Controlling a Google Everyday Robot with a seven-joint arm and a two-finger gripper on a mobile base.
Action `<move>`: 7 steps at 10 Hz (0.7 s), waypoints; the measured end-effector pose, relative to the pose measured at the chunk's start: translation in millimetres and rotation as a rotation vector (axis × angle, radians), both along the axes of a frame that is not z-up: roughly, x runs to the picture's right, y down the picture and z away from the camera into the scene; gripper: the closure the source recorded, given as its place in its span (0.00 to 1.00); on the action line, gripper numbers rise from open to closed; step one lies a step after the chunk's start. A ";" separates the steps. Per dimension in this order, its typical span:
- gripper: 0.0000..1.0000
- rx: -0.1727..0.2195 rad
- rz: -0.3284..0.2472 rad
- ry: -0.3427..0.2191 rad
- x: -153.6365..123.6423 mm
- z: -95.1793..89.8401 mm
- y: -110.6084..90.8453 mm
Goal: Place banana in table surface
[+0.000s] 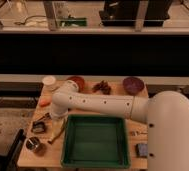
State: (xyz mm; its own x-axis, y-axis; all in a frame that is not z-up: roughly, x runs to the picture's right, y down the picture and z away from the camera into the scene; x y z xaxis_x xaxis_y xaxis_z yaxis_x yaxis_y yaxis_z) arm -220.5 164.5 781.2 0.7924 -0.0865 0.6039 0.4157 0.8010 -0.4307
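At the left side of the table, just beyond the green tray's (94, 145) left rim, the gripper (54, 122) hangs low under the bent white arm (103, 106). The arm hides most of it, so I cannot tell whether it is open or closed. Right below it lies the banana (58, 133), slanted on the table surface (44, 156) along the tray's left edge. Its upper end runs up under the gripper, and whether the two touch is not clear. Left of the banana sits a small dark object (38, 126), and nearer the front corner a metal cup (34, 145). An orange carrot (44, 102) lies farther back on the left. Along the far edge stand a white cup (50, 81), a reddish bowl (77, 82), a brown clump (102, 87) and a purple bowl (133, 84).
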 end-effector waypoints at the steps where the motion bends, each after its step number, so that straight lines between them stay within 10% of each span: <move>1: 0.20 -0.007 0.001 -0.006 3.1 5.9 -1.4; 7: 0.20 -0.009 -0.061 -0.042 15.3 31.2 10.9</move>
State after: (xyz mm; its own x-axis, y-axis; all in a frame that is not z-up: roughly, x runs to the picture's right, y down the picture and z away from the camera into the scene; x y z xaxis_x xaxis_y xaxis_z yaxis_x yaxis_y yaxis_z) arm -205.1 175.4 812.5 0.7601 -0.1280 0.6371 0.4811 0.7699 -0.4193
